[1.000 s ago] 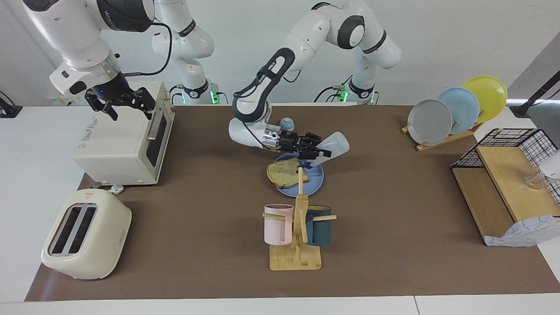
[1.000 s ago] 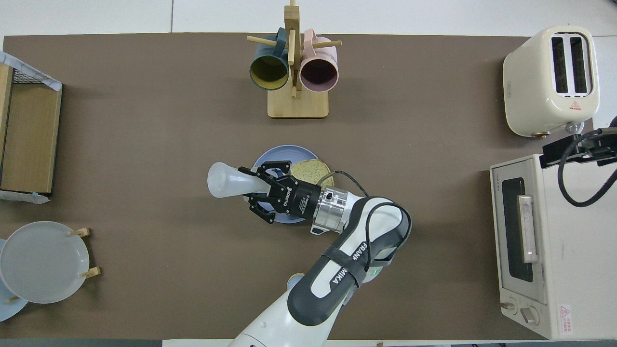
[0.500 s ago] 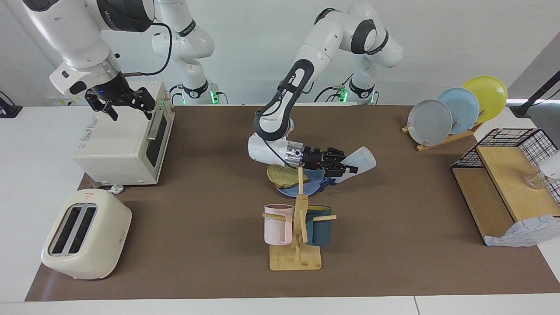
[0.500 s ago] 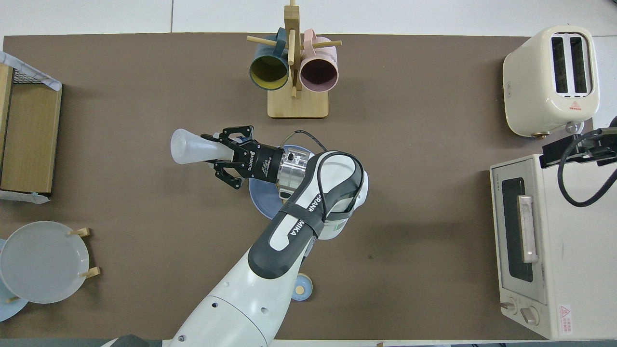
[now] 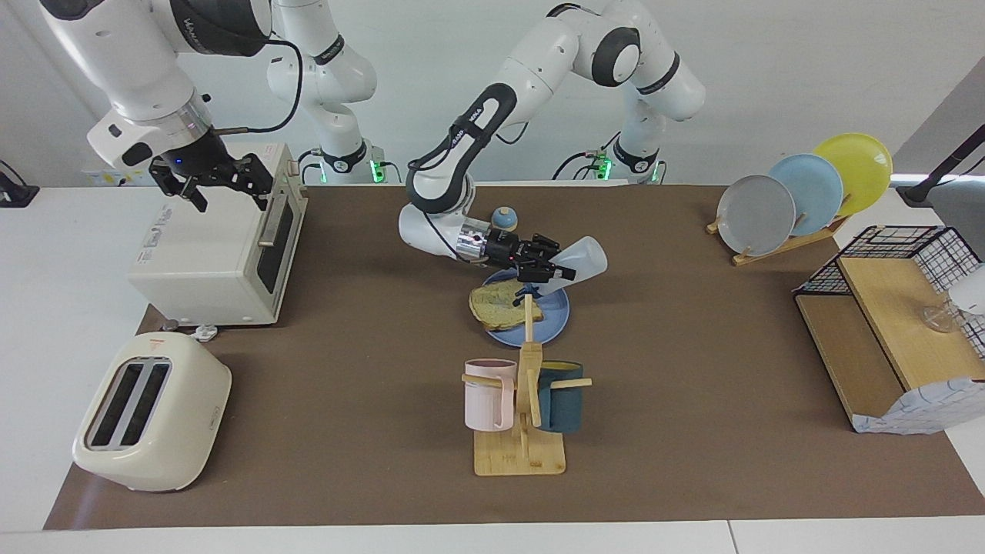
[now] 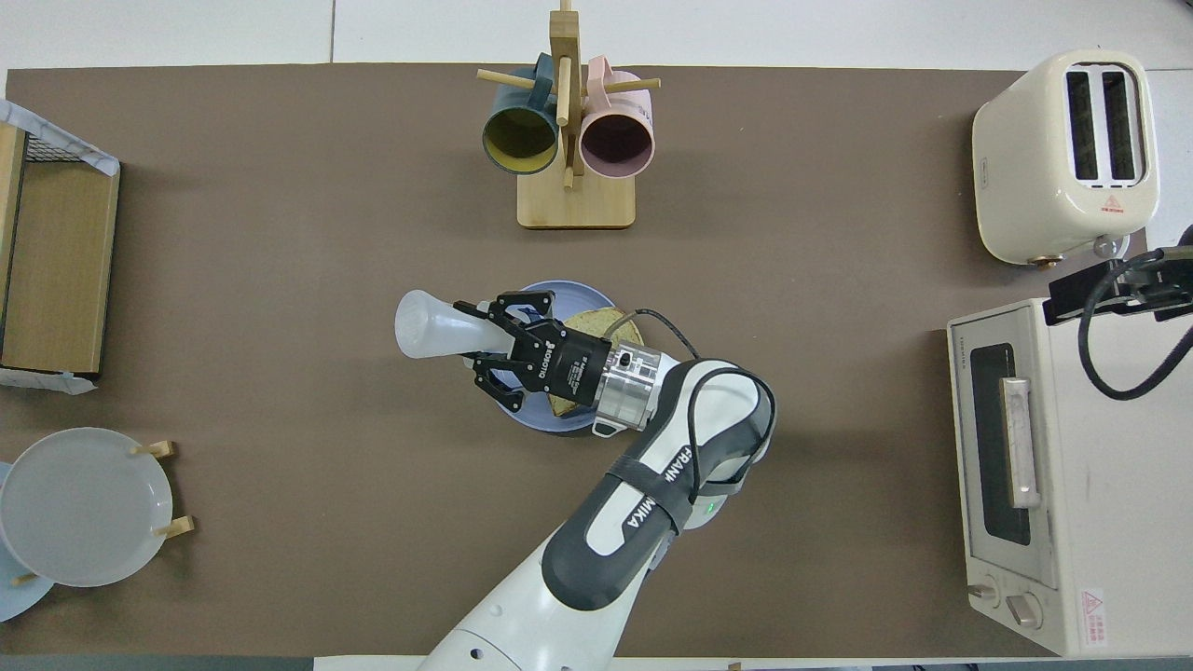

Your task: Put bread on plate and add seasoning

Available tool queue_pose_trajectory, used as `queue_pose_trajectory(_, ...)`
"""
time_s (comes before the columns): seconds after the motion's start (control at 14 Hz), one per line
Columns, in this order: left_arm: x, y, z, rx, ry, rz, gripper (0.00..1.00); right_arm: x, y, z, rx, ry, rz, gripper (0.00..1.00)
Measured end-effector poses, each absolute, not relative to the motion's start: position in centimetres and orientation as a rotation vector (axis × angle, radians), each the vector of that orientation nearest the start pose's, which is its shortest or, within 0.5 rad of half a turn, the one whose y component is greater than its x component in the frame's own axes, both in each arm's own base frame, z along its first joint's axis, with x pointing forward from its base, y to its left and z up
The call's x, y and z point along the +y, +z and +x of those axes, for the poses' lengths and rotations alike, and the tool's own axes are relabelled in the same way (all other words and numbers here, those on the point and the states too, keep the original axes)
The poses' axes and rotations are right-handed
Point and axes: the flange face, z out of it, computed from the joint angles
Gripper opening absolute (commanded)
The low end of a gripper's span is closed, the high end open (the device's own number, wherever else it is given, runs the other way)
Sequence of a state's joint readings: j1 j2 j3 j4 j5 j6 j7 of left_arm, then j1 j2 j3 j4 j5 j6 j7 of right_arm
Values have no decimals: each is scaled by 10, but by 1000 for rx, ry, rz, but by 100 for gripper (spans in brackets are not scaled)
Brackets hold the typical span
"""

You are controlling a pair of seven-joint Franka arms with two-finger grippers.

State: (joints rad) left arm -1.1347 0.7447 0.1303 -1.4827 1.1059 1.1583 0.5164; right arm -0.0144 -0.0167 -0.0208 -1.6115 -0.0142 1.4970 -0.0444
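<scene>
The left arm bends low over the middle of the surface (image 5: 692,346), wrist nearly level. Its left gripper (image 5: 555,269) is clamped on the seasoning (image 5: 582,260), tipped with its base up and its capped end down over the plate (image 5: 550,327). One slice of bread (image 5: 500,304) lies on that plate. The right arm is raised, and its right gripper (image 5: 225,187) hangs with fingers spread above the toaster oven (image 5: 208,261). Two mugs hang on the wooden stand (image 5: 522,431); three plates stand in the rack (image 5: 777,245).
</scene>
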Motion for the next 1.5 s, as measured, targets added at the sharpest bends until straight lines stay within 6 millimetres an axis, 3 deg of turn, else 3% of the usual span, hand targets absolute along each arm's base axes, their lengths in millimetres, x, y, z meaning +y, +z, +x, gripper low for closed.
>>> queue_pose_trajectory(0.21,-467,284,431,1192,640,-1091,0,-21,609,540,-14,155,-3148,100)
queue_pose_trajectory(0.64,-401,285,509,1179,653,-1247,0,-21,609,540,-14,155,-3148,100)
queue_pose_trajectory(0.86,-389,335,529,1183,589,-1391,0,-21,609,540,-14,155,-3148,100)
queue_pose_trajectory(1.14,-383,397,525,1198,500,-1567,0,-21,609,540,-14,155,-3148,100)
queue_pose_trajectory(1.5,-380,411,526,1175,419,-1706,0,-21,609,540,-14,155,-3148,100)
